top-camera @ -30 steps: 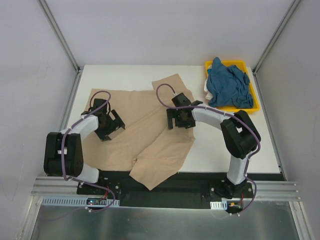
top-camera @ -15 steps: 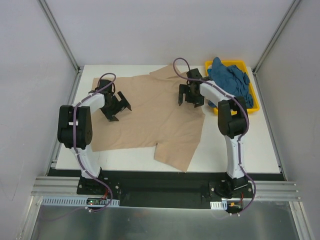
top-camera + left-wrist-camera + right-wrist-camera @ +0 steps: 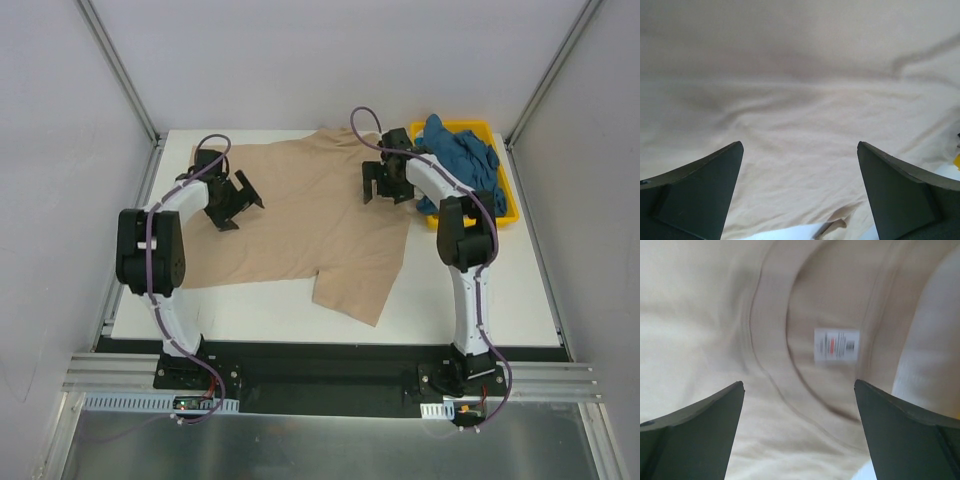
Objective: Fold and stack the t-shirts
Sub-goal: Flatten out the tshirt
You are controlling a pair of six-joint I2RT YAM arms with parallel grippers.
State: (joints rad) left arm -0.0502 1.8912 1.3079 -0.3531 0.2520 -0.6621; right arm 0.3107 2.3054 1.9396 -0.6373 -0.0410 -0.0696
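The tan-beige t-shirt (image 3: pixel 300 215) lies spread flat across the middle of the white table, one sleeve pointing toward the near edge. My left gripper (image 3: pixel 233 203) hovers open over its left part; the left wrist view shows mostly tan cloth (image 3: pixel 800 115) between the wide-apart fingers. My right gripper (image 3: pixel 378 188) hovers open over the shirt's right side, by the collar; the right wrist view shows the neckband and a small white neck label (image 3: pixel 837 345). The teal-blue t-shirt (image 3: pixel 455 165) lies crumpled in the yellow tray (image 3: pixel 505 208).
The yellow tray stands at the far right corner of the table. Grey frame posts rise at both far corners. White table (image 3: pixel 480 290) shows to the right of the tan shirt and along the near edge.
The tan shirt has been dragged away from the near edge toward the far side and now lies flatter. Both grippers have moved to the far side of the table with it.
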